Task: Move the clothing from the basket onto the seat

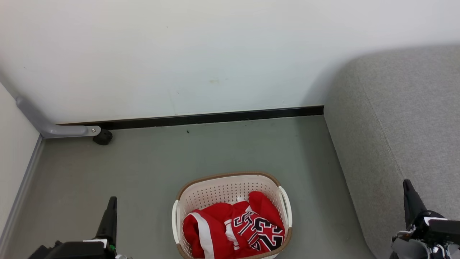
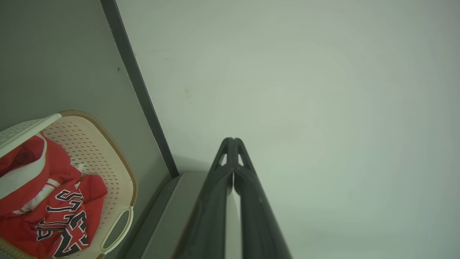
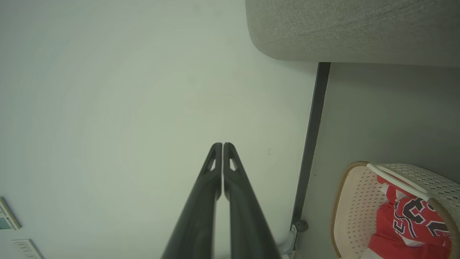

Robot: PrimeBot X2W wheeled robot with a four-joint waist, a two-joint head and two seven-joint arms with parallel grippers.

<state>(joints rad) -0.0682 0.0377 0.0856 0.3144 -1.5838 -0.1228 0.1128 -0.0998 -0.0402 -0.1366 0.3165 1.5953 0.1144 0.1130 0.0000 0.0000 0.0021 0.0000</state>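
Observation:
The red clothing [image 1: 233,230] lies crumpled in the cream perforated basket [image 1: 230,180] on the floor at the bottom centre; one piece carries a black-and-white 23, the other a wide white stripe. The grey seat [image 1: 406,118] fills the right side. My left gripper [image 1: 112,199] stands shut at the lower left, well left of the basket. My right gripper [image 1: 406,183] stands shut at the lower right, over the seat's front edge. The left wrist view has the shut left gripper [image 2: 233,139], the basket [image 2: 122,162] and the clothing [image 2: 54,201]. In the right wrist view are the shut right gripper [image 3: 219,145], the basket [image 3: 345,201], the clothing [image 3: 406,219] and the seat [image 3: 352,28].
A white wall [image 1: 201,54] with a black skirting strip [image 1: 215,117] closes the back. A grey metal bracket [image 1: 54,127] with a black foot [image 1: 103,137] sits at the back left corner. Grey floor [image 1: 143,162] lies between basket and wall.

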